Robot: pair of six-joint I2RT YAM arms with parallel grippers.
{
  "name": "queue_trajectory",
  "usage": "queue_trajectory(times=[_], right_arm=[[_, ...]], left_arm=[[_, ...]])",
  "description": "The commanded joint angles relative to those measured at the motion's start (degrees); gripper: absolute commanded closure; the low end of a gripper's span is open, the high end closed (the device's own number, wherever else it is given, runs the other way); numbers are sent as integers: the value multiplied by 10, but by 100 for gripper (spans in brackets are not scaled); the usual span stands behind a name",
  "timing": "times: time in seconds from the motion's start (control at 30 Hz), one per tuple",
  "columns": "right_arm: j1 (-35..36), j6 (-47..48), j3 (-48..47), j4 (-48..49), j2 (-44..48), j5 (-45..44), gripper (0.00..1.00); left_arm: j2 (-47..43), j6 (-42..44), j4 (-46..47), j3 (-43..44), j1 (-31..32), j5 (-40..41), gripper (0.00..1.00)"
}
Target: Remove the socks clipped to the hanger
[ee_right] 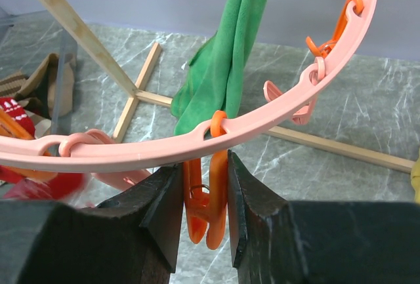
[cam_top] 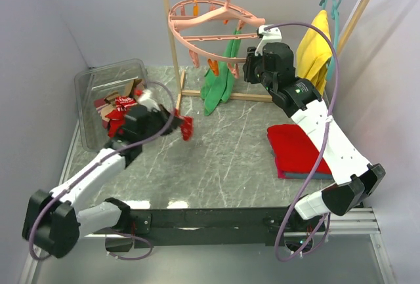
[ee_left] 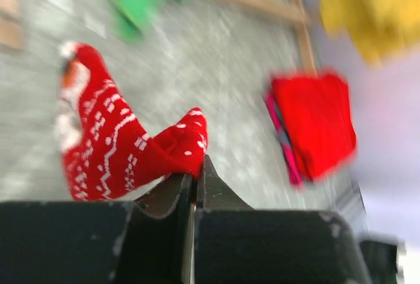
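Observation:
My left gripper [cam_top: 176,121] is shut on a red sock with white festive patterns [cam_top: 187,127], held above the table just right of the bin. In the left wrist view the sock [ee_left: 111,146] hangs from the closed fingertips [ee_left: 207,176]. The salmon-pink hanger [cam_top: 210,31] hangs by its hook from the rack's rail. My right gripper [cam_top: 252,67] is at the ring's right side. In the right wrist view its jaws press both sides of an orange clip peg [ee_right: 209,199] under the ring [ee_right: 275,117]. More socks [cam_top: 118,110] lie in the bin.
A clear plastic bin [cam_top: 88,84] stands at the back left. A long green cloth [cam_top: 220,81] hangs under the ring. A folded red cloth [cam_top: 295,149] lies on the right. Yellow cloth [cam_top: 314,44] hangs on a teal hanger. The wooden rack's post [cam_top: 172,41] and base bar stand behind.

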State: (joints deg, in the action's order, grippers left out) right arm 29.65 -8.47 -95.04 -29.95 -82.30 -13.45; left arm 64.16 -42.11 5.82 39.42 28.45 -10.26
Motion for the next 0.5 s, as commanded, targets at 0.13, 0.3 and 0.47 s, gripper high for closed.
queue_trajectory(times=[0.13, 0.3, 0.47], right_arm=[[2, 4, 11, 21, 23, 2, 100], [3, 4, 16, 26, 25, 4, 100], [2, 2, 11, 22, 18, 8, 100]], left_arm=[[-14, 70, -123, 194, -239, -82, 98], [63, 36, -91, 275, -375, -185, 96], [172, -22, -21, 297, -450, -229, 96]])
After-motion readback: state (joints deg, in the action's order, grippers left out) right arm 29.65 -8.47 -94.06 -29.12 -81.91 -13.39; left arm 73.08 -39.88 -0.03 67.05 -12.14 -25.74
